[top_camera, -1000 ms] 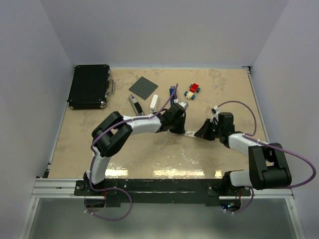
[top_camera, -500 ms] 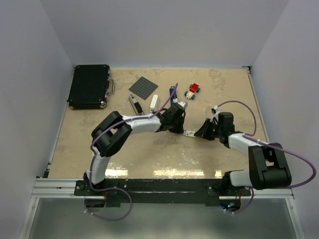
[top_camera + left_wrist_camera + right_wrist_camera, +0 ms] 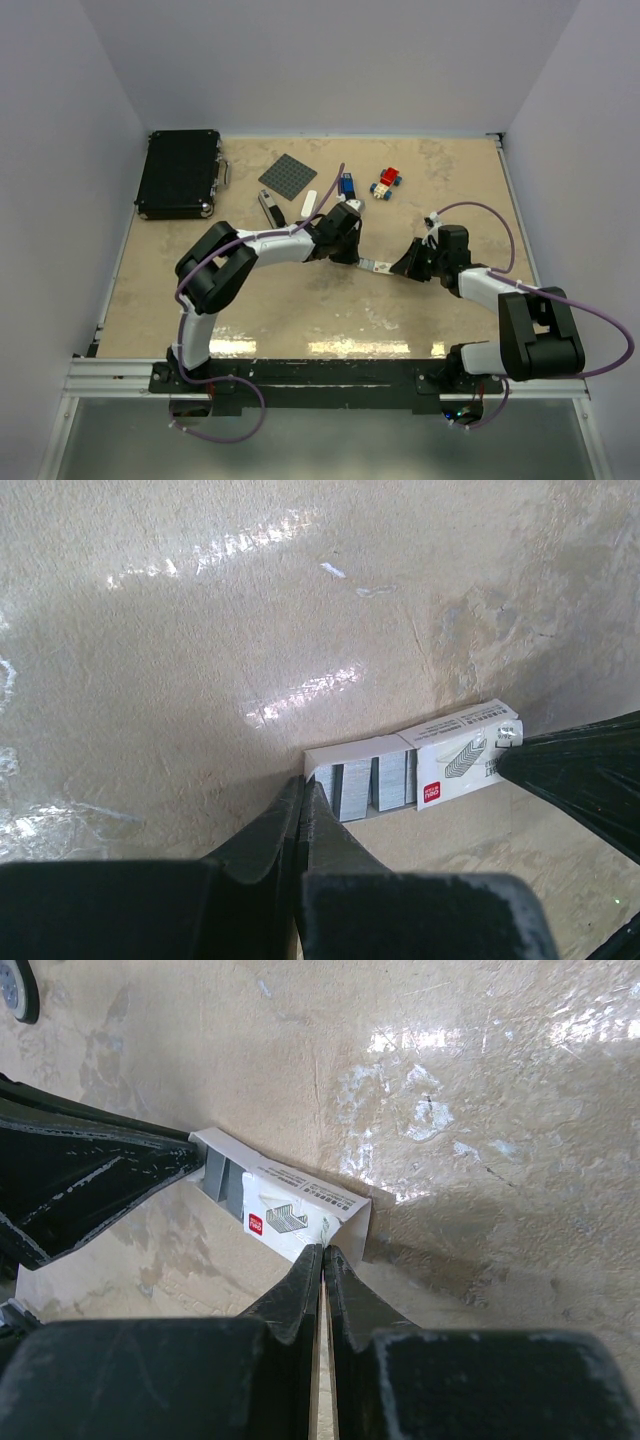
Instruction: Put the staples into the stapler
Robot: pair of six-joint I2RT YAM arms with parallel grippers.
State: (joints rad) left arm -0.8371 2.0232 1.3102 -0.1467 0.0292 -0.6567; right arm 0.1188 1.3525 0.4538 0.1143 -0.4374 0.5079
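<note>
Both closed, left end effector [image 3: 303, 792] and right end effector [image 3: 322, 1252] pinch the staples [image 3: 410, 772] endwise. Long axis spans them.

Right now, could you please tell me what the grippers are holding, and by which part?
Both appear to pinch the staple box: the left gripper at the open grey tray end, the right gripper at the white sleeve's end edge.

Both arms extend forward and bend inward, wrists low, tips facing each other near centre. The left gripper [image 3: 353, 258] has its fingers pressed fully together. The right gripper [image 3: 393, 268] is likewise closed tight.
</note>
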